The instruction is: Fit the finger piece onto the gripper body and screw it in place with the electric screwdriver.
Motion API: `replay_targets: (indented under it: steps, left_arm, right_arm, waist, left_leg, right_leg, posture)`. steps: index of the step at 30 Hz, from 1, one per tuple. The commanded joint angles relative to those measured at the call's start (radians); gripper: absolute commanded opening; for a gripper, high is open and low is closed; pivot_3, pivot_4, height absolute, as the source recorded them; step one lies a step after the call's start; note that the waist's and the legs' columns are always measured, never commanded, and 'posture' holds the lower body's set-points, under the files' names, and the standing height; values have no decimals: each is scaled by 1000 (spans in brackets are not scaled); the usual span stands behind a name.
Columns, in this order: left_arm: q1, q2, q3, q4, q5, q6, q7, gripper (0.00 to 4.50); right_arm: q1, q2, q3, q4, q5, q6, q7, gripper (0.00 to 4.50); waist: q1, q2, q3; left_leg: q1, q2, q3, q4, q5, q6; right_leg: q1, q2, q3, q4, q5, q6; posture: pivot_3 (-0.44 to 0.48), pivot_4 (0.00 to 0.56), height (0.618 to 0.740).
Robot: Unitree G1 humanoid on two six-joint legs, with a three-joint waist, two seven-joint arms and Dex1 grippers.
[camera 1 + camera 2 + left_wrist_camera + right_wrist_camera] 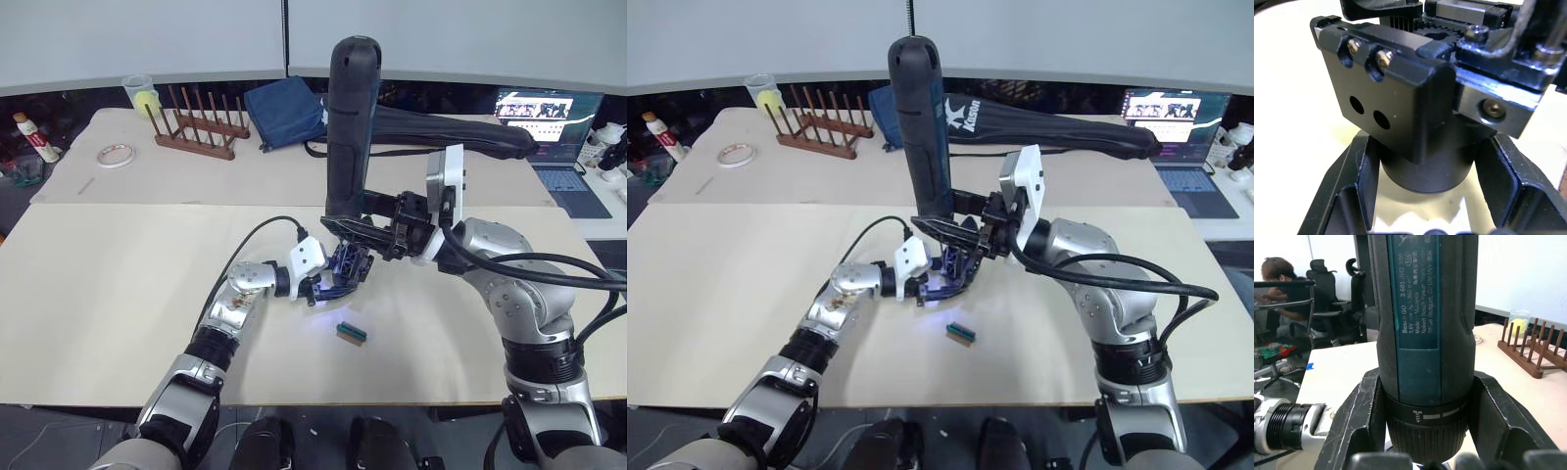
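The electric screwdriver stands upright over the gripper body mid-table, a small block just in front.

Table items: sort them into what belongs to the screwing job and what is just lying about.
In the job:
electric screwdriver, held upright in the right gripper
gripper body, clamped in the left gripper

Lying about:
green block
wooden rack
tape roll
blue pouch
laptop

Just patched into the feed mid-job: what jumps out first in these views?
The electric screwdriver stands upright at the table's middle, clamped in the right gripper, its tip lit over the gripper body, which the left gripper holds by its round barrel. Two screws already sit in the body's upper holes; two lower holes are empty. A small green block lies on the table just nearer the robot.
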Motion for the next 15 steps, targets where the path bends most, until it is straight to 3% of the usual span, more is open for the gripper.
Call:
replay_targets:
  steps: [1,9,15]
  left_arm:
    - [5,3,-13,25,23,16,12,2300]
    - [-3,7,-15,47,36,16,16,2300]
    - [1,9,-13,46,36,26,20,2300]
  right_arm:
    - [-16,-2,-31,-72,0,-141,94,1915]
    - [-8,-6,-17,-70,-14,-185,145,1915]
    - [-100,9,-104,-41,185,-2,24,1915]
  waist:
    - [2,0,0]
    - [-1,0,0]
    - [-1,0,0]
  left_leg:
    - [0,0,0,0,0,0]
    - [0,0,-1,1,0,0]
    - [0,1,-1,1,1,-1]
  right_leg:
    - [0,0,0,0,0,0]
    - [0,1,0,2,0,0]
    - [0,1,0,2,0,0]
  posture:
    - [0,150,740]
    - [0,150,740]
    - [0,150,740]
